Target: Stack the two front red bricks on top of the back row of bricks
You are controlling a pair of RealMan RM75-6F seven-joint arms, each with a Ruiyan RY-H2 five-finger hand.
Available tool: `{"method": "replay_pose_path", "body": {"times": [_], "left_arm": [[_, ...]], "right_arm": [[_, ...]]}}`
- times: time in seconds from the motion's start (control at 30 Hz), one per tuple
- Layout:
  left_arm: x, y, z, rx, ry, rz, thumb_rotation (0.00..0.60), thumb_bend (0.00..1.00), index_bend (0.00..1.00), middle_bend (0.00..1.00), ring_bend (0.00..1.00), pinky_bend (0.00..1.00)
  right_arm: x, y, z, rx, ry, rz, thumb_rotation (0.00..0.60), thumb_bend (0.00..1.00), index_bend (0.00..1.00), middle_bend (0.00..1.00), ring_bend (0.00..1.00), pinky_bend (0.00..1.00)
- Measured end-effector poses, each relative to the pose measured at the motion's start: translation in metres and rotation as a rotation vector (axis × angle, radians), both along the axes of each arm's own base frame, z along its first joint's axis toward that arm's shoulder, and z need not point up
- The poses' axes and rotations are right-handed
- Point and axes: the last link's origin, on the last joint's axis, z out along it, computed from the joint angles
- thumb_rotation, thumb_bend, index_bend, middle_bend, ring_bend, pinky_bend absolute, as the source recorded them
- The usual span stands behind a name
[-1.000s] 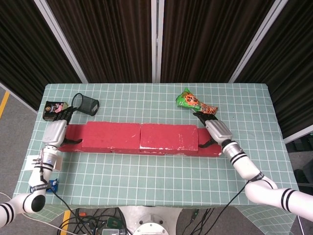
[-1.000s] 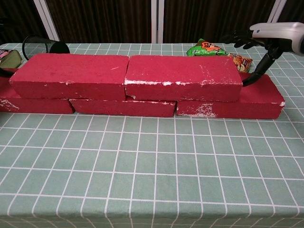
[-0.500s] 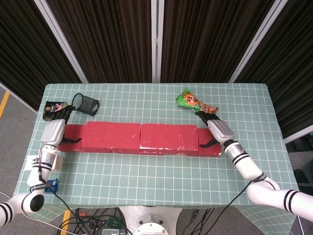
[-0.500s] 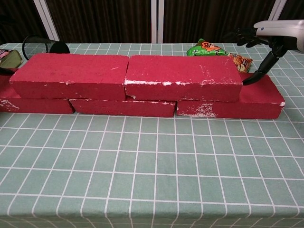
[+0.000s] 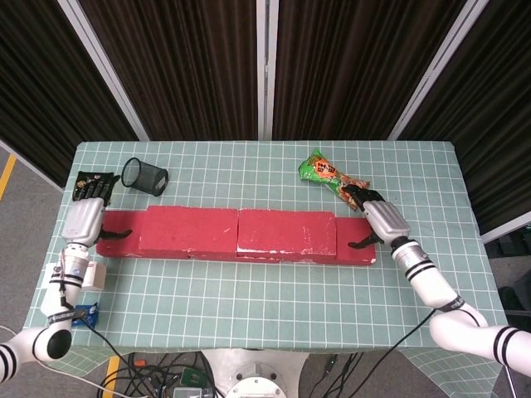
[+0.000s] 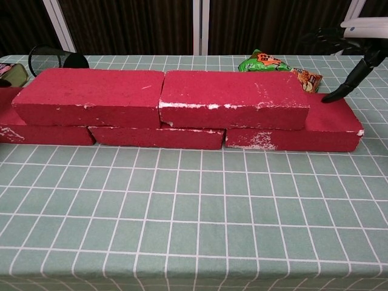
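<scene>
Two red bricks (image 5: 189,230) (image 5: 286,230) lie end to end on top of a lower row of red bricks (image 5: 358,245). In the chest view the left top brick (image 6: 91,96) and the right top brick (image 6: 233,98) cover the lower row (image 6: 157,137), whose ends stick out on both sides. My left hand (image 5: 83,219) is at the row's left end, fingers spread, holding nothing. My right hand (image 5: 384,222) is at the right end, also empty, its thumb tip (image 6: 332,97) at the lower brick's top. The chest view shows only the thumb tip of the left hand.
A black mesh cup (image 5: 145,175) lies on its side at the back left, with a dark packet (image 5: 86,179) beside it near my left hand. A green and orange snack bag (image 5: 329,174) lies behind my right hand. The green checked tablecloth (image 5: 265,307) stretches out in front.
Both hands have drawn outward from the stacked bricks, the left one leftward and the right one rightward. The bricks have not moved.
</scene>
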Motion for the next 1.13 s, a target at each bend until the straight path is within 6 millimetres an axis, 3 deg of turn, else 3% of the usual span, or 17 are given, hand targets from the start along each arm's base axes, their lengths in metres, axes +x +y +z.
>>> {"method": "replay_pose_path", "body": {"times": [0.23,0.37,0.5,0.63,0.83,0.97,1.13], "left_arm": [[-0.008,-0.021,0.029,0.060,0.042,0.014,0.600,0.02,0.04,0.00,0.00,0.00],[-0.014,-0.045,0.039,0.050,0.069,0.013,0.600,0.01,0.04,0.00,0.00,0.00],[-0.023,-0.074,0.043,-0.005,0.119,0.018,0.600,0.00,0.04,0.00,0.00,0.00],[-0.027,-0.107,0.043,-0.076,0.149,0.038,0.600,0.00,0.04,0.00,0.00,0.00],[-0.030,-0.138,0.048,-0.042,0.210,0.006,0.600,0.00,0.04,0.00,0.00,0.00],[-0.039,-0.162,0.052,0.032,0.227,0.019,0.600,0.00,0.04,0.00,0.00,0.00],[-0.046,-0.181,0.052,0.084,0.231,0.016,0.600,0.00,0.04,0.00,0.00,0.00]], "right_arm": [[-0.014,0.015,0.034,-0.095,0.006,0.018,0.600,0.01,0.00,0.00,0.00,0.00],[-0.025,0.032,0.054,-0.174,0.026,0.042,0.600,0.00,0.00,0.00,0.00,0.00],[-0.043,0.061,0.073,-0.251,0.071,0.049,0.600,0.00,0.00,0.00,0.00,0.00],[-0.071,0.103,0.085,-0.306,0.125,0.014,0.600,0.00,0.00,0.00,0.00,0.00],[-0.105,0.159,0.092,-0.366,0.174,-0.048,0.600,0.00,0.00,0.00,0.00,0.00],[-0.125,0.191,0.082,-0.368,0.189,-0.087,0.600,0.00,0.00,0.00,0.00,0.00],[-0.131,0.206,0.073,-0.362,0.183,-0.083,0.600,0.00,0.00,0.00,0.00,0.00]]}}
